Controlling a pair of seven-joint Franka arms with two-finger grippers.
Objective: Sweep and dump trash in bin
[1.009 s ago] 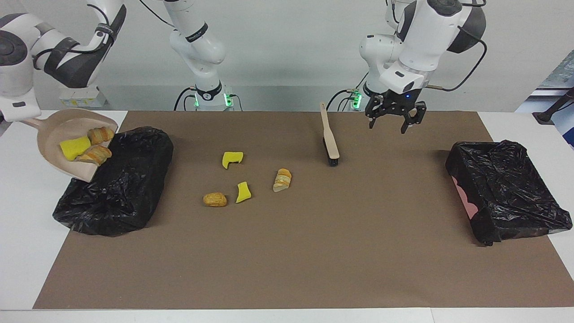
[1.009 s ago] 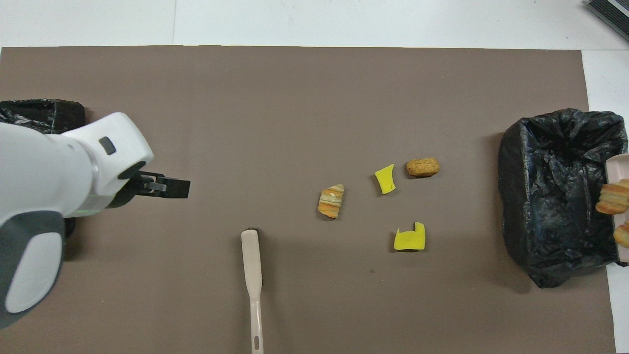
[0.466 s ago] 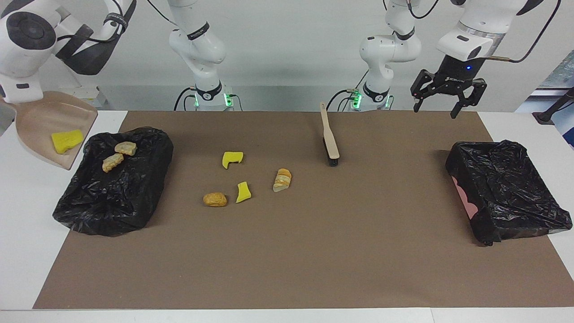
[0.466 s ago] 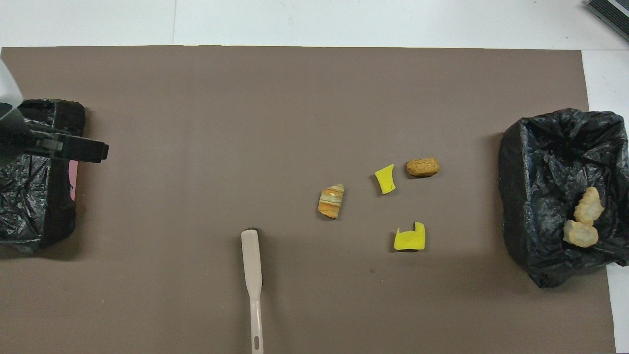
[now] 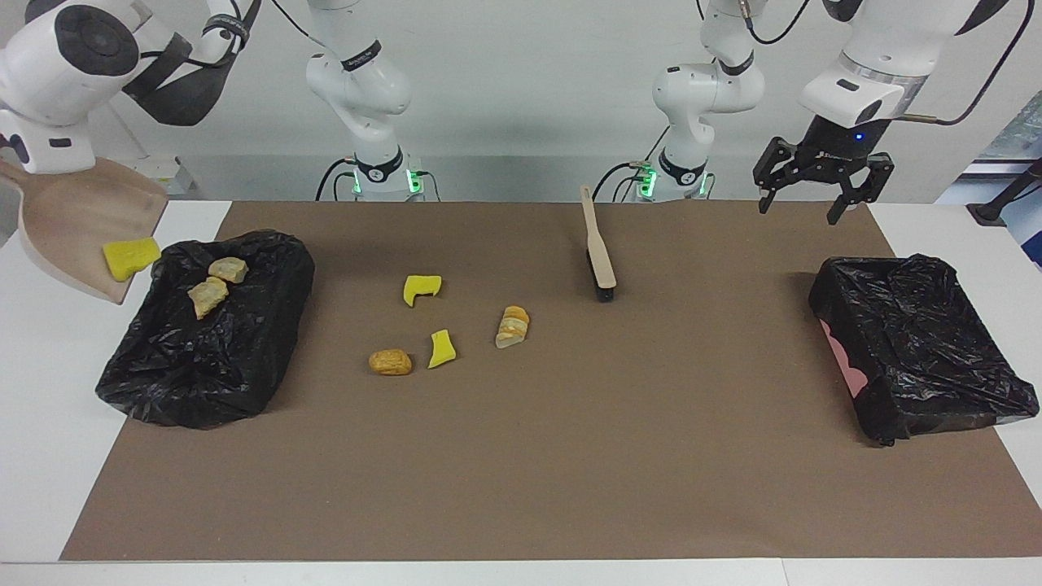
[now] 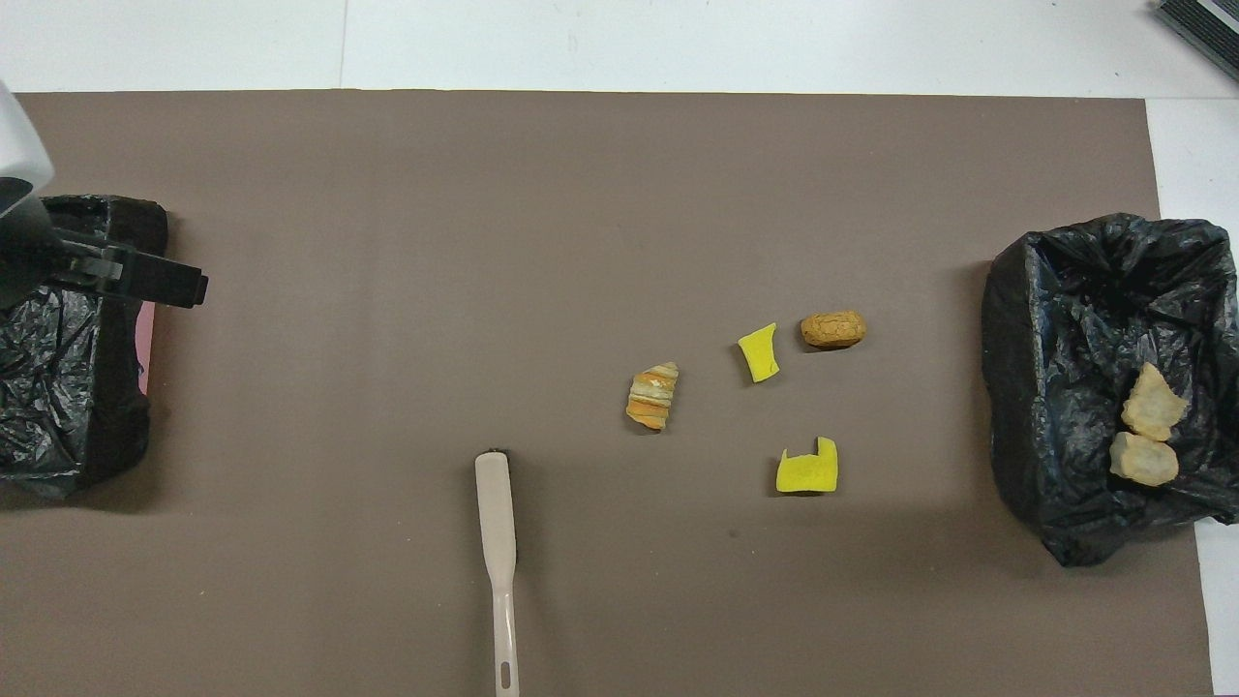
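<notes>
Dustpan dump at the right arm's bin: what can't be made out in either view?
- Right pincer: its grip on the dustpan is cut off by the facing view's edge; the overhead view misses it altogether.
- Yellow chunk at the pan's lip: outside the overhead view.
- Bin interior: dark liner folds could hide scraps beside the two bread pieces.

So there's a second bin (image 5: pixel 920 342), black bag inside, sitting at one end of the brown mat (image 5: pixel 570 456) on the white surface (image 5: pixel 32 456).

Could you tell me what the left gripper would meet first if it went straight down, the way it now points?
Probably the brown mat, near the black-lined bin at its end; the left gripper hangs open, and depth is unclear.
</notes>
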